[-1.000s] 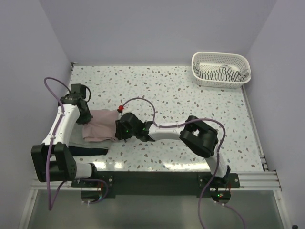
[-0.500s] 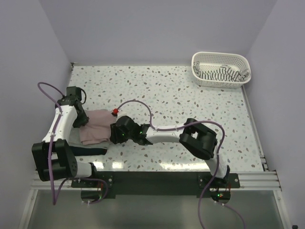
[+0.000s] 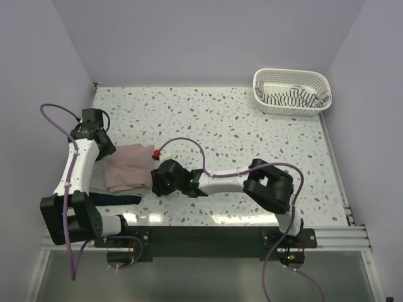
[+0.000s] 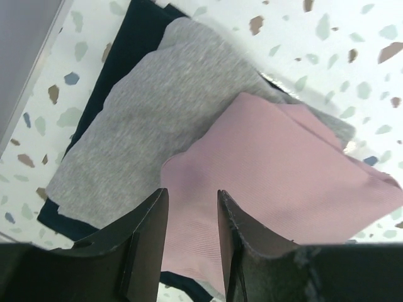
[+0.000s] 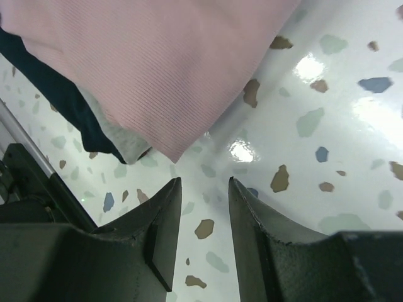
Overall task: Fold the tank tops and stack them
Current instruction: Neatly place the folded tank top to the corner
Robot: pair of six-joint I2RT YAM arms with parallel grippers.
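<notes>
A folded dusty pink tank top (image 3: 129, 168) lies on top of a light grey one (image 4: 141, 113) and a dark navy one (image 4: 135, 38), stacked at the table's near left. My left gripper (image 4: 192, 195) hovers open over the pink top's left end, with nothing between its fingers. My right gripper (image 5: 204, 182) is open too, over bare table just off the pink top's (image 5: 157, 63) near right corner, where grey (image 5: 128, 148) and navy (image 5: 56, 94) edges peek out. The striped tank top (image 3: 291, 97) lies in the basket at the far right.
The white lattice basket (image 3: 320, 80) stands in the far right corner. The left wall runs close beside the stack. The speckled table (image 3: 239, 138) stretches between the stack and the basket. Purple cables loop above both arms.
My left gripper has opened, let go of the pink top and drawn back toward the far left. The pink top still lies on the stack. My right gripper moved slightly toward the near edge.
</notes>
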